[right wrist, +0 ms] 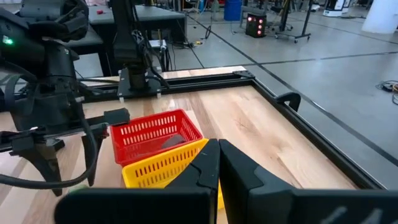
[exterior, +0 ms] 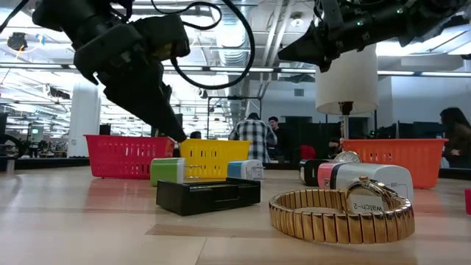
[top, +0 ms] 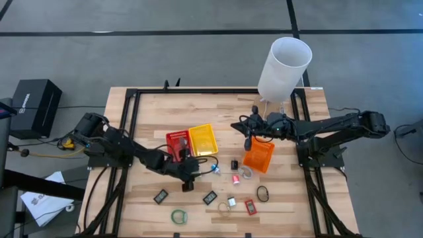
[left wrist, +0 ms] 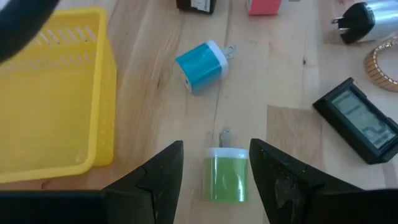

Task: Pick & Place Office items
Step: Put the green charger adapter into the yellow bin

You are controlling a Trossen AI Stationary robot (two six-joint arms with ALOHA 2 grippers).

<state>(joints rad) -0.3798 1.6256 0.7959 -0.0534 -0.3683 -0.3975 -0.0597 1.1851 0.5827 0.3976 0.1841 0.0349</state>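
The left gripper [left wrist: 214,177] hovered low over the table [left wrist: 280,81], fingers [left wrist: 163,174] apart, and the green charger plug [left wrist: 226,176] lay flat right between them, touching neither. Beyond the fingertips sat the blue charger plug [left wrist: 201,65], with the yellow tray [left wrist: 56,93] off to one side. The right gripper [right wrist: 219,171] hung up high, fingers pressed together, holding nothing.
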